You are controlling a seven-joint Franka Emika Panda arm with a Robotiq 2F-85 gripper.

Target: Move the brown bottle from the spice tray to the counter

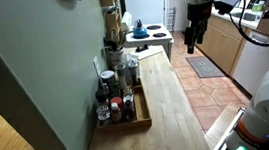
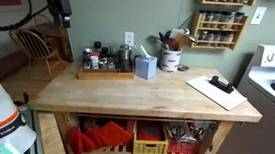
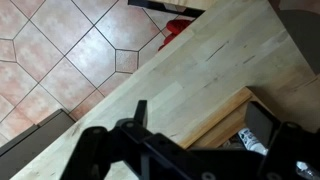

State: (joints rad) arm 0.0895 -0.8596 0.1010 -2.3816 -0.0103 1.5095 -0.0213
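The long butcher-block bench is the counter where the bottle is to end up. It is mostly bare on the side of the spice tray away from the wall. The tray is the landmark here. It sits against the wall and is packed with upright jars and bottles standing close together, some dark-capped and some red-topped. I take the brown bottle to be the short, slim one in the tray near its outer wall. At this size, though, I cannot separate it cleanly from its neighbours. It stands upright, so its long axis is vertical. My gripper hangs high and well apart from the tray, over the bench top. The bottle therefore lies toward the wall, and well below. In the wrist view my fingers are spread wide with nothing between them, and a corner of the tray is just coming into sight. I judge that I must travel across toward the tray, then come down from above.
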